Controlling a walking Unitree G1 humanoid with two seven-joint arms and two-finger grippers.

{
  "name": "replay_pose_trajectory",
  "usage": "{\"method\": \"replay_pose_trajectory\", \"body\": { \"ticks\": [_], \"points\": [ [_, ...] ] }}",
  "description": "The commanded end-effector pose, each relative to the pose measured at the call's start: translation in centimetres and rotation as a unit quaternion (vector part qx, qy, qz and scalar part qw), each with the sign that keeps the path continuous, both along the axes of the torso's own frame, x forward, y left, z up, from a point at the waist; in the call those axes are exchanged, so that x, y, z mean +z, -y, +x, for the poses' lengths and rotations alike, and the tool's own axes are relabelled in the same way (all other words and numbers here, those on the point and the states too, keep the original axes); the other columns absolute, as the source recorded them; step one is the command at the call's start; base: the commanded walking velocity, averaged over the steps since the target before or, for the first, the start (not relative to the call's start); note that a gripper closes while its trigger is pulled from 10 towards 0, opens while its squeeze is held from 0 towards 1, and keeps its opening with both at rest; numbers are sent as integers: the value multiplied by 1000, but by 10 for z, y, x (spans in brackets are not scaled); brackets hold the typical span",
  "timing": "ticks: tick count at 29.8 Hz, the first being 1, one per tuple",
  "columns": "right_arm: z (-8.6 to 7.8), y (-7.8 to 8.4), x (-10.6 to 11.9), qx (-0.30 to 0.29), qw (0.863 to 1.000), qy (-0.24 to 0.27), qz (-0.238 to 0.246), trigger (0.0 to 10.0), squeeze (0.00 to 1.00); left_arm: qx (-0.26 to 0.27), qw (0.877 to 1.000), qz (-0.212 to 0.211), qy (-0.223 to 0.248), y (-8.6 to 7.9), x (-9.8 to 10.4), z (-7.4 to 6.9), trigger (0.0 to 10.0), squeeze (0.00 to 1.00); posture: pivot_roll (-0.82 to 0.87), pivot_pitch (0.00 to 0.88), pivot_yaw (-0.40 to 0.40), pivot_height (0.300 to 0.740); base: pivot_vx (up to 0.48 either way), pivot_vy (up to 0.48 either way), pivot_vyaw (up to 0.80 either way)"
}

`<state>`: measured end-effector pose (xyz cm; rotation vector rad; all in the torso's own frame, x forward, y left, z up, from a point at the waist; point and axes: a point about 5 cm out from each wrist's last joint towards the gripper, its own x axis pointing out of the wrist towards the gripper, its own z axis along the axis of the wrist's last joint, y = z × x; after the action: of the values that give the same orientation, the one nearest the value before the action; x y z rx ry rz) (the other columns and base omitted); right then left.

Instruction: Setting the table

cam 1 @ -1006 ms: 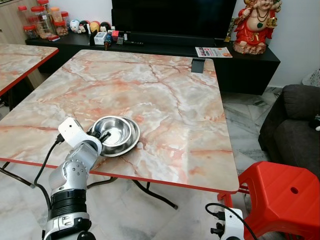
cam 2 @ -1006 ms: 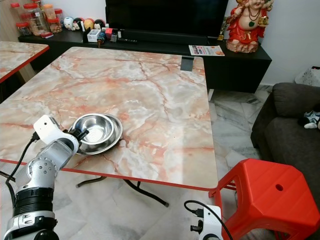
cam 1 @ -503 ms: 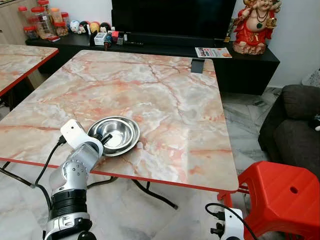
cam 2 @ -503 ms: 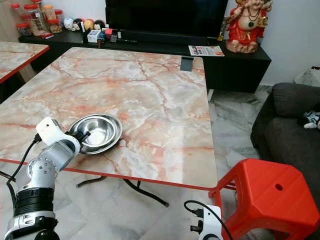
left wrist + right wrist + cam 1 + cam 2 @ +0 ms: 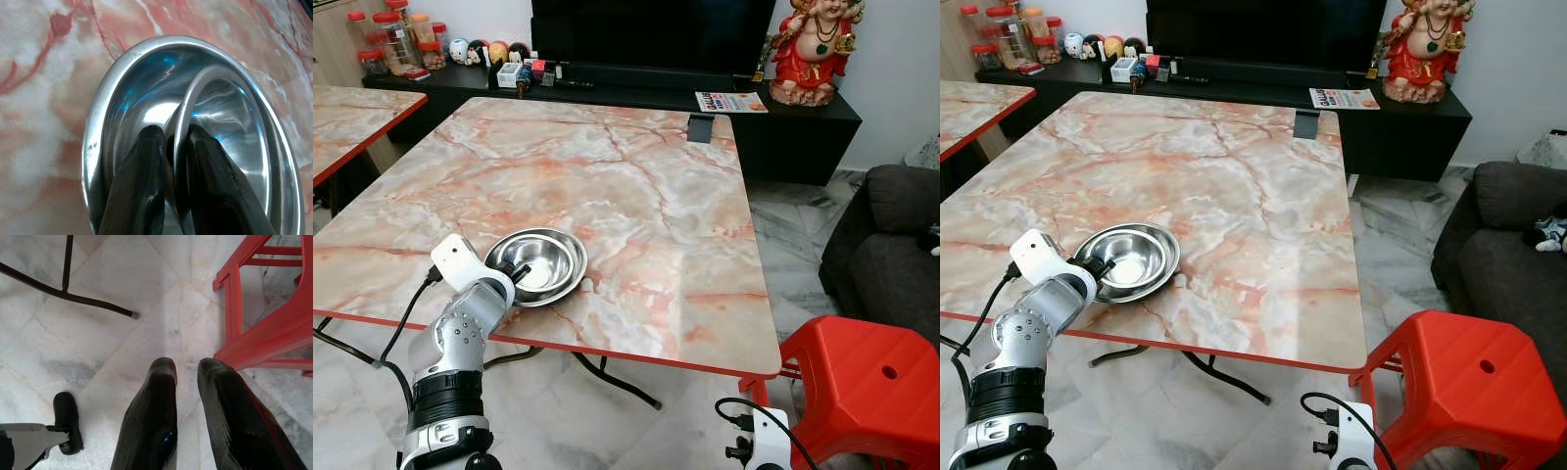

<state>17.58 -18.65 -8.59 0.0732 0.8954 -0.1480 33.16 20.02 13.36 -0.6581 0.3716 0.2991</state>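
Two steel bowls (image 5: 540, 262) sit nested on the marble table (image 5: 636, 176), near its front left edge. My left gripper (image 5: 516, 271) reaches over the near rim and is shut on the rim of the inner bowl (image 5: 222, 112); one finger (image 5: 142, 166) lies outside that rim, in the outer bowl (image 5: 112, 98), and the other finger (image 5: 208, 166) lies inside it. The inner bowl rests tilted inside the outer one. My right gripper (image 5: 187, 366) hangs low over the floor beside the stool, fingers a little apart with nothing between them.
A red plastic stool (image 5: 871, 382) stands at the table's front right corner. A grey sofa (image 5: 891, 245) is further right. A dark TV cabinet (image 5: 607, 93) runs behind the table, and a small dark stand (image 5: 701, 127) sits on the far edge. A second marble table (image 5: 352, 113) is at left.
The inner bowl, a second ago raised and offset to the left of the outer one, has come down into it. My left gripper has kept its hold on the rim.
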Motion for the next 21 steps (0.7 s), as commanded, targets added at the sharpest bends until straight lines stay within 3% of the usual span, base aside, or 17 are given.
{"method": "replay_pose_trajectory", "body": {
  "ticks": [1, 8, 9, 10, 11, 12, 13, 14, 15, 21],
  "points": [
    [2, 0, 1, -1, 1000, 2, 2, 10000, 0, 3, 1000, 3, 10, 1, 8, 2, 10000, 0, 34, 0, -20, 740, 0, 0, 0],
    [2, 0, 1, 0, 1000, 1, 2, 10000, 0, 3, 1000, 6, 8, -1, 9, 1, 10000, 0, 37, 0, -21, 740, 0, 0, 0],
    [2, 0, 1, 0, 1000, 2, 2, 10000, 0, 2, 1000, 7, 7, -1, 9, 1, 10000, 827, 37, 0, -21, 740, 0, 0, 0],
    [2, 0, 1, 0, 1000, 2, 2, 10000, 0, 2, 1000, 7, 7, -1, 9, 1, 10000, 827, 37, 0, -21, 740, 0, 0, 0],
    [2, -1, 1, 0, 1000, 2, 2, 10000, 0, 0, 1000, 9, 5, -1, 9, 1, 10000, 1000, 37, 0, -21, 740, 0, 0, 0],
    [2, -1, 1, 0, 1000, 2, 3, 10000, 0, -3, 1000, 11, 0, 0, 9, 1, 10000, 1000, 37, 0, -20, 740, 0, 0, 0],
    [2, -1, 1, 0, 1000, 2, 3, 10000, 0, -4, 1000, 11, -1, 0, 8, 1, 10000, 910, 37, 0, -20, 740, 0, 0, 0],
    [2, -1, 1, 0, 1000, 2, 3, 10000, 0, -5, 1000, 11, -1, 0, 8, 1, 10000, 910, 36, 0, -20, 740, 0, 0, 0],
    [2, -1, 1, 0, 1000, 2, 3, 10000, 0, -8, 1000, 14, -3, 0, 9, 0, 10000, 0, 36, 0, -20, 740, 0, 0, 0],
    [2, -1, 1, -1, 1000, 1, 4, 10000, 0, -14, 999, 47, -6, -6, 15, -1, 10000, 0, 42, 0, -21, 740, 0, 0, 0]
  ]
}}
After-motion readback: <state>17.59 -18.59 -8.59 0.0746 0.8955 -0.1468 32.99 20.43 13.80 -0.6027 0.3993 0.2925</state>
